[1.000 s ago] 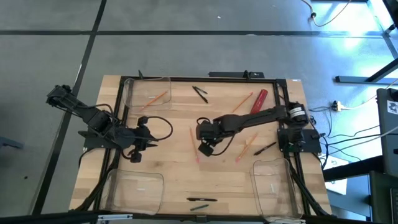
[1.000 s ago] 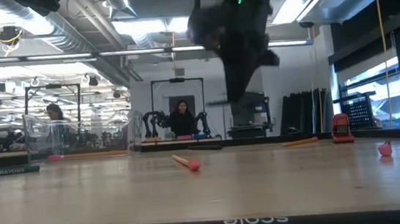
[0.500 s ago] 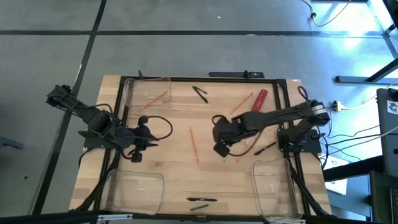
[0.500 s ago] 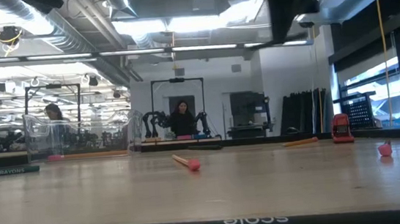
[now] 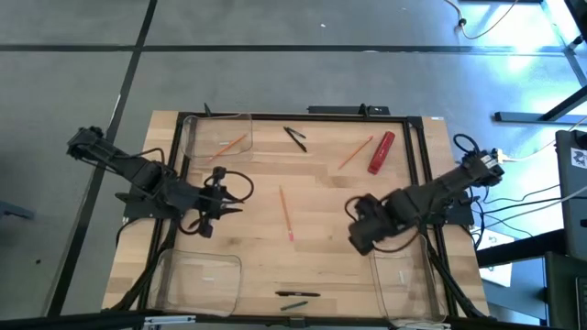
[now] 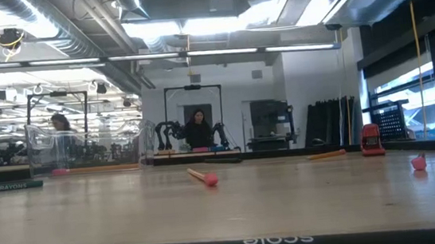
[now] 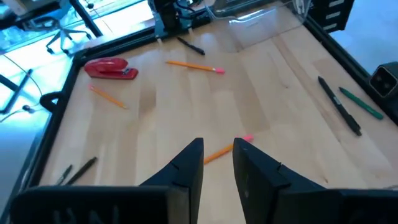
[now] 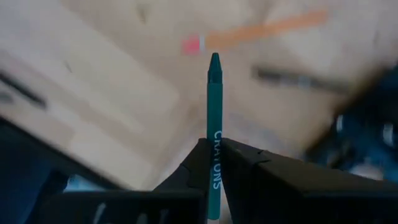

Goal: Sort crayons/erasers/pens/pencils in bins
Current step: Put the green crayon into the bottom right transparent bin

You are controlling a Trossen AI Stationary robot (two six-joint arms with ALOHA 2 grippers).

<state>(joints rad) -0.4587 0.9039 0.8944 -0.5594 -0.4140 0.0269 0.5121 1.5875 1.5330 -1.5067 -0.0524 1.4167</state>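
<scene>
My right gripper (image 5: 361,235) hangs over the table's right side, just off the far-left corner of the near-right bin (image 5: 404,271), shut on a teal crayon (image 8: 214,99). My left gripper (image 7: 218,155) stands open at the table's left with nothing between its fingers, above a pencil (image 7: 216,152). That pencil (image 5: 286,213) lies flat mid-table. Another pencil (image 5: 358,151) and two pens (image 5: 295,137) lie toward the far edge. The far-left bin (image 5: 194,128) holds a pencil (image 5: 229,144). The near-left bin (image 5: 197,280) stands at the near edge. My right gripper pinches the crayon's labelled wrapper (image 8: 214,134) between its two fingers. The crayon lies along the fingers, its pointed tip (image 8: 214,60) sticking out past the fingertips. The gripper points down, so the crayon hangs tip down, clear of the table.
A thick red object (image 5: 382,152) lies at the far right. A black pen (image 5: 298,294) and a green crayon (image 5: 293,304) lie by the near edge between the two near bins. Bare wood shows mid-table. People sit in the room beyond.
My right gripper has swung from the table's middle toward the right and near edge, rising out of the low view, and now hangs beside the near-right bin. The mid-table pencil has stayed in place.
</scene>
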